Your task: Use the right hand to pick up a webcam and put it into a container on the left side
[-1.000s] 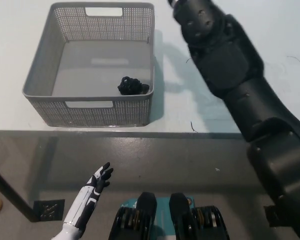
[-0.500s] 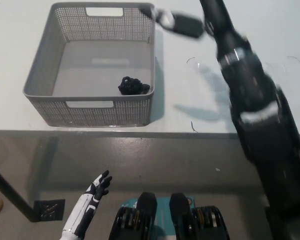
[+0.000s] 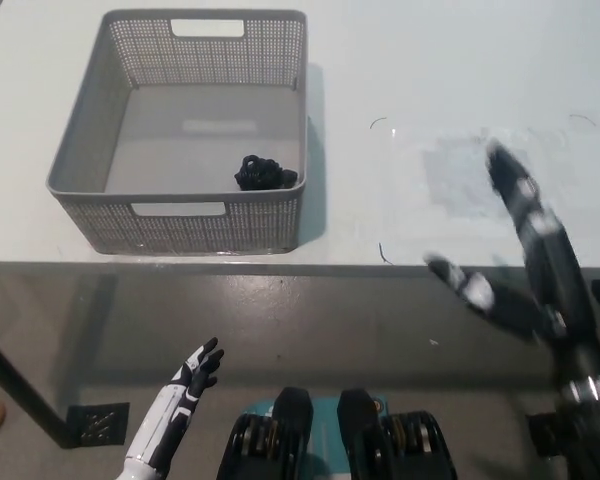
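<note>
Black and blurred, the right hand (image 3: 525, 270) has swung back from the basket's far corner to the table's (image 3: 460, 100) near right edge, fingers spread and holding nothing. Only the head view shows this. A dark webcam (image 3: 264, 172) lies inside the grey mesh basket (image 3: 90, 150) at the left, near its front wall, well apart from that hand. White, the left hand (image 3: 195, 372) rests low below the table edge, fingers apart.
</note>
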